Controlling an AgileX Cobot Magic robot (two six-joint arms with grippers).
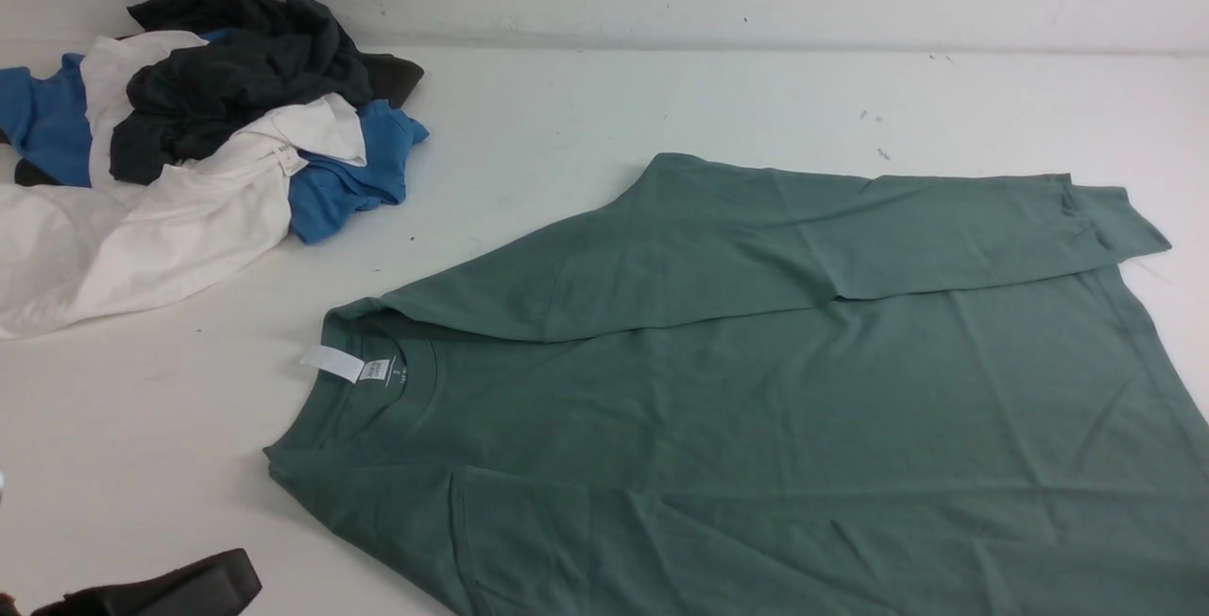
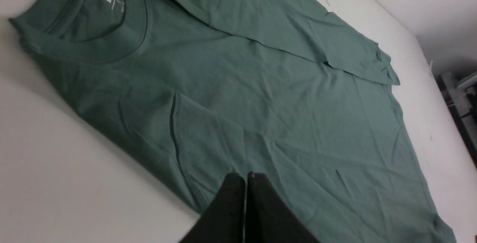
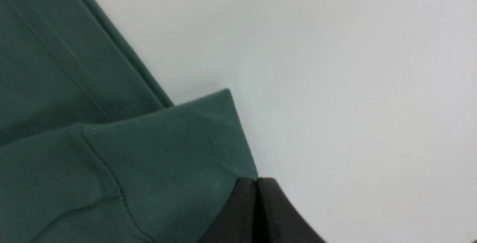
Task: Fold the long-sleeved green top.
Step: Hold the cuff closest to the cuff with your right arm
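Green long-sleeved cotton top (image 1: 718, 408) flat on white counter (image 1: 529, 125), both sleeves in over body, approx. halfway, body folds left; L gripper (image 2: 246, 177) & R gripper (image 3: 258, 182) pressed together, R w/ cuff at its tips.

Before me I see a long-sleeved cotton knit top (image 1: 718, 399) in plain muted sage green, its ribbed round neckband (image 1: 316, 408) the same green, its seams toned to match. The small rectangular fabric label (image 1: 335, 363) inside that collar is white; I make out dark print on a second white patch (image 1: 375, 369) and pale lettering on the green. The crumpled cloth garments I see are unpatterned: charcoal-black (image 1: 246, 68), crisp white (image 1: 217, 200) and strong blue (image 1: 349, 181). My own slender gripper fingers (image 2: 233, 205) look black.
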